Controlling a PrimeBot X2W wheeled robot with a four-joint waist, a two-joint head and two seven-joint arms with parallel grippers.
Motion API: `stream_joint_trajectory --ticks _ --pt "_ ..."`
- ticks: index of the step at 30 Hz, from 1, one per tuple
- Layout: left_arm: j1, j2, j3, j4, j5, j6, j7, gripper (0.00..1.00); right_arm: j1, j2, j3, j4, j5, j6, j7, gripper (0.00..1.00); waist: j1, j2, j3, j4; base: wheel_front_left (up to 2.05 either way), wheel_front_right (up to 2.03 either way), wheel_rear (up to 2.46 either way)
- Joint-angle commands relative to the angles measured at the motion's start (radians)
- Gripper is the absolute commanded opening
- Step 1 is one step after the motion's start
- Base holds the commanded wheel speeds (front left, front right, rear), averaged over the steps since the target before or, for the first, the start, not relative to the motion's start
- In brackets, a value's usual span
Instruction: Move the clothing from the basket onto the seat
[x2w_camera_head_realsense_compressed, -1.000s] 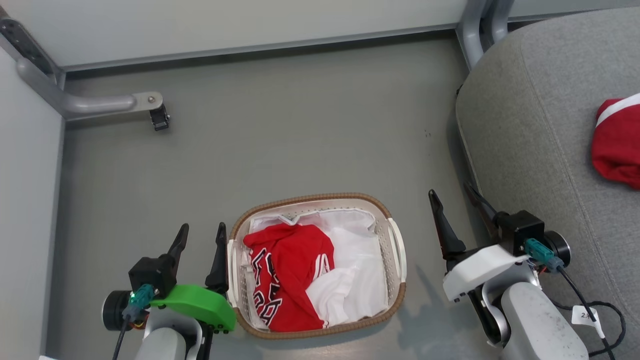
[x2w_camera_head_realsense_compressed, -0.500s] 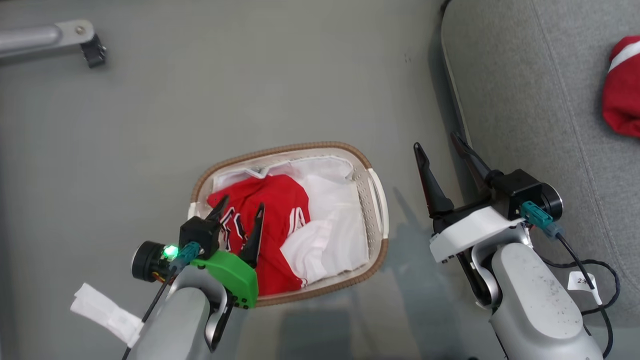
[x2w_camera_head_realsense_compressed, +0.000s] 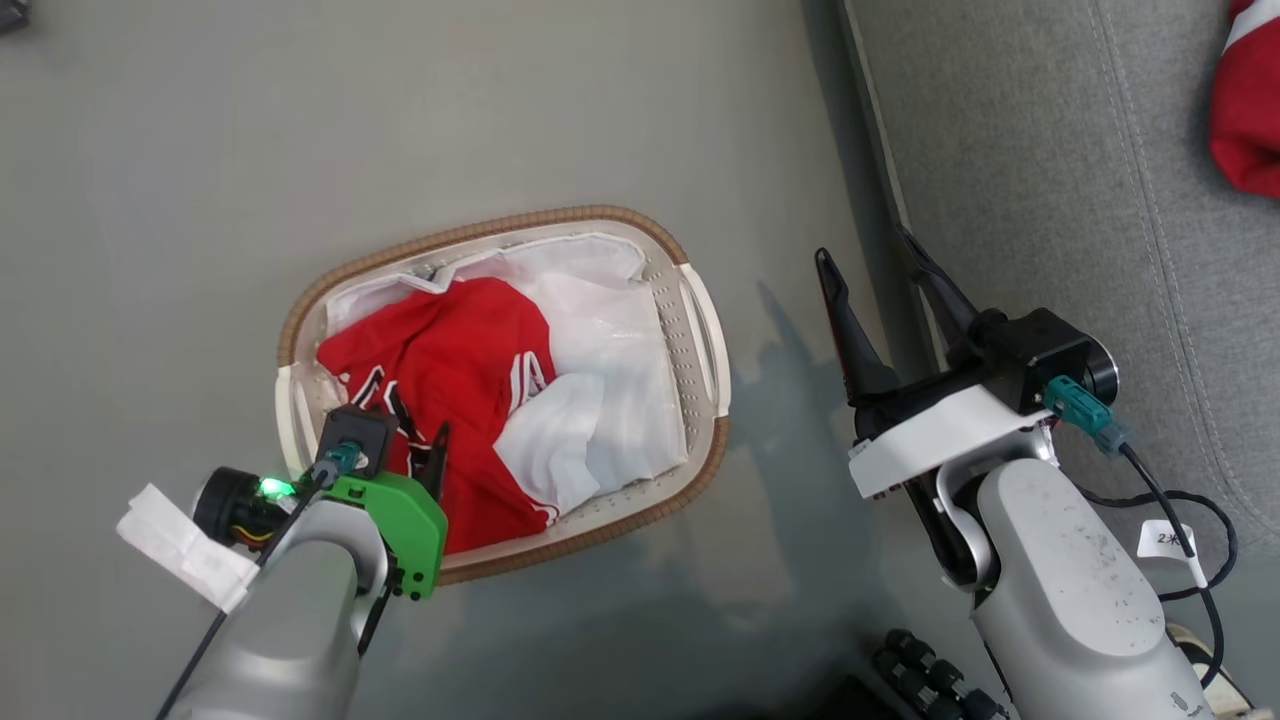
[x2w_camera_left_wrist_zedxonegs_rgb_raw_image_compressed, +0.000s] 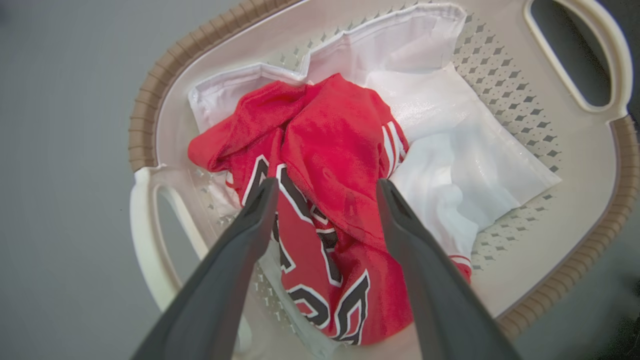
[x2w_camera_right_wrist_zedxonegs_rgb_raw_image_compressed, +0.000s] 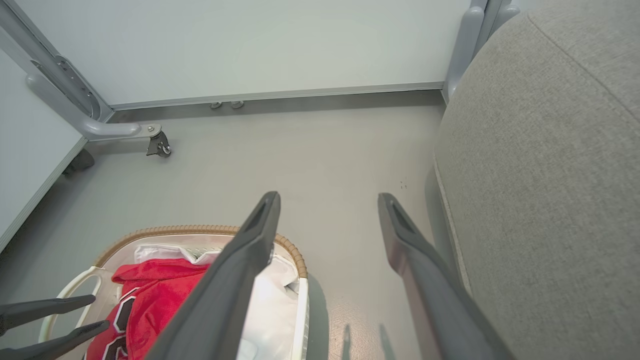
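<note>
A red jersey, the clothing (x2w_camera_head_realsense_compressed: 440, 380) (x2w_camera_left_wrist_zedxonegs_rgb_raw_image_compressed: 330, 165) (x2w_camera_right_wrist_zedxonegs_rgb_raw_image_compressed: 150, 305), lies crumpled in the left half of the basket (x2w_camera_head_realsense_compressed: 500, 225) (x2w_camera_left_wrist_zedxonegs_rgb_raw_image_compressed: 150, 110) (x2w_camera_right_wrist_zedxonegs_rgb_raw_image_compressed: 200, 230) on the floor. My left gripper (x2w_camera_head_realsense_compressed: 415, 440) (x2w_camera_left_wrist_zedxonegs_rgb_raw_image_compressed: 327, 184) (x2w_camera_right_wrist_zedxonegs_rgb_raw_image_compressed: 97, 312) hangs open just above the jersey, fingers either side of a fold, nothing held. Another red garment (x2w_camera_head_realsense_compressed: 1245, 110) lies on the grey seat (x2w_camera_head_realsense_compressed: 1050, 150) (x2w_camera_right_wrist_zedxonegs_rgb_raw_image_compressed: 550, 150) at the right. Between basket and seat, my right gripper (x2w_camera_head_realsense_compressed: 863, 245) (x2w_camera_right_wrist_zedxonegs_rgb_raw_image_compressed: 328, 196) stands open and empty above the floor.
A white liner sheet (x2w_camera_head_realsense_compressed: 600, 360) (x2w_camera_left_wrist_zedxonegs_rgb_raw_image_compressed: 450, 150) fills the basket's right half. A metal leg with a caster (x2w_camera_right_wrist_zedxonegs_rgb_raw_image_compressed: 155, 142) stands by the far wall panels. A black cable with a tag (x2w_camera_head_realsense_compressed: 1165, 540) hangs from my right arm. Dark wheels (x2w_camera_head_realsense_compressed: 920, 670) show at the bottom.
The head camera has tilted down, shifting the whole picture. My left gripper has moved from outside the basket's left handle to over the red jersey and lowered. The right gripper has lowered a little.
</note>
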Motion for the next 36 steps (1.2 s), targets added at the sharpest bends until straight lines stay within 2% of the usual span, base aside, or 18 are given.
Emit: stream_joint_trajectory --ticks 1,6,13,36 --pt "-0.037 0.007 -0.003 0.027 0.008 0.008 0.004 1.0 -0.018 -0.002 0.003 -0.006 0.01 -0.001 0.0 1.0 -0.0002 0.0 0.043 -0.029 0.0 0.0 0.0" --pt "-0.094 0.005 -0.027 0.121 0.031 0.032 0.041 1.0 -0.021 -0.002 0.013 -0.014 0.024 -0.001 0.0 1.0 -0.0002 0.0 0.066 -0.039 0.0 0.0 0.0" --pt "-0.135 0.012 -0.042 0.169 0.039 0.072 0.099 1.0 -0.032 -0.003 0.023 -0.018 0.043 -0.001 0.0 1.0 -0.0002 0.0 0.083 -0.049 0.0 0.0 0.0" --pt "-0.194 0.025 -0.101 0.192 0.046 0.078 0.197 0.98 -0.041 -0.003 0.05 -0.034 0.079 -0.001 0.0 1.0 -0.0002 0.0 0.13 -0.092 0.0 0.0 0.0"
